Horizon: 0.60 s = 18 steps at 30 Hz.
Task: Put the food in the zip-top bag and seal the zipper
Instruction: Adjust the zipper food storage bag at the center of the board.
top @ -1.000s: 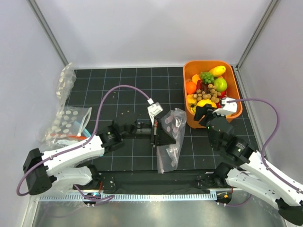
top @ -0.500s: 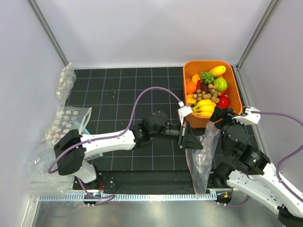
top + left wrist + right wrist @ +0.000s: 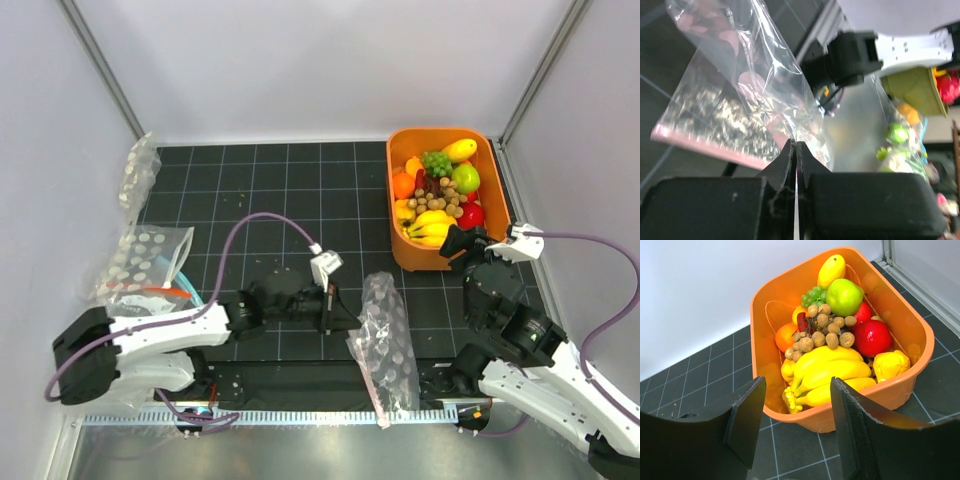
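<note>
In the left pincer (image 3: pixel 796 151) hangs the crinkly zip-top bag (image 3: pixel 383 345).

orange plastic tub (image 3: pixel 440 132) far right, white-dotted clear bags (image 3: pixel 145 262) along the left edge, black gridded mat (image 3: pixel 260 190) beneath

The zip-top bag (image 3: pixel 735 100) was cut off by the top edge of the left wrist view, and the coloured shapes (image 3: pixel 897 135) behind its film were too blurred to name. The right claw (image 3: pixel 797 407) was cut by the lower edge of its own view. The bananas (image 3: pixel 827 372) hid whatever lay beneath them in the orange tub (image 3: pixel 905 375).
</note>
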{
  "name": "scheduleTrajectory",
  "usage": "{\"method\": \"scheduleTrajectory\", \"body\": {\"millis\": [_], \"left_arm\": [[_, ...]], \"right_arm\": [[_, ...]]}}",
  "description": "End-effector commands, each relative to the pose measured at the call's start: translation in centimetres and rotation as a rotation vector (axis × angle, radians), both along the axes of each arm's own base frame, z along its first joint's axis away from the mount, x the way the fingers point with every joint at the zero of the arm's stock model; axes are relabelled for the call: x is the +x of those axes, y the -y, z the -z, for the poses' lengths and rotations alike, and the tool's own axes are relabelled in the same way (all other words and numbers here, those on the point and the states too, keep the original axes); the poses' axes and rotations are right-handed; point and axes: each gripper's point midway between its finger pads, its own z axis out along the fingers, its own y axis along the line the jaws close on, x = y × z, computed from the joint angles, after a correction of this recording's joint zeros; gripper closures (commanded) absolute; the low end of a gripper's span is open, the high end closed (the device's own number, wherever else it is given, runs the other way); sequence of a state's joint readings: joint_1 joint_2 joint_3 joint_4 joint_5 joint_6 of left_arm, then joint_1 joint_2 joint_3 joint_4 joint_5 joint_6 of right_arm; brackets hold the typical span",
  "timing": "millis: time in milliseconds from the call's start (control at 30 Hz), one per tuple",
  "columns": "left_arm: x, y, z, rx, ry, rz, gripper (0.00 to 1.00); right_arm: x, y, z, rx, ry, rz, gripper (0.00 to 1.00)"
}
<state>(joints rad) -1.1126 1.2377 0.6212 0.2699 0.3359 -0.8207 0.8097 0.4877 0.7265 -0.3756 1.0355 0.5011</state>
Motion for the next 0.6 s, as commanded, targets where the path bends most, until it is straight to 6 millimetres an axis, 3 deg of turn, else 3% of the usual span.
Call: {"method": "scheduleTrajectory", "body": {"millis": [0,33,67,100,167,267,433,567], "left_arm": [[2.8,-3.2,0.6,0.086,0.117,-0.184,0.99],[3.2,-4.2,1.7,0.13,0.12,-0.224,0.99],[3.2,-4.9,1.5,0.121,0.118,-0.249,0.99],[3.1,-5.8,3.0,0.156,0.104,-0.271,0.99],[3.7,-7.0,4.3,0.184,0.099,-0.337,0.99],[3.7,-8.1,5.7,0.214,0.097,-0.359,1.0],[4.4,-8.9,3.8,0.221,0.132,-0.402,1.0],[6.1,-10.3,1.4,0.252,0.18,-0.51,1.0]], "right_arm": [[0.3,-0.3,-0.6,0.027,0.018,0.004,0.39],[0.3,-0.3,-0.6,0.026,0.018,0.002,0.39],[0.4,-0.4,-0.5,0.024,0.017,-0.001,0.39],[0.4,-0.7,-0.5,0.022,0.015,-0.015,0.39],[0.6,-1.5,-0.4,0.001,0.011,-0.058,0.39],[1.0,-4.2,-0.1,-0.033,0.012,-0.201,0.39],[1.7,-7.8,0.5,-0.082,-0.019,-0.357,0.39],[2.1,-8.8,0.9,-0.102,-0.042,-0.388,0.39]]}}
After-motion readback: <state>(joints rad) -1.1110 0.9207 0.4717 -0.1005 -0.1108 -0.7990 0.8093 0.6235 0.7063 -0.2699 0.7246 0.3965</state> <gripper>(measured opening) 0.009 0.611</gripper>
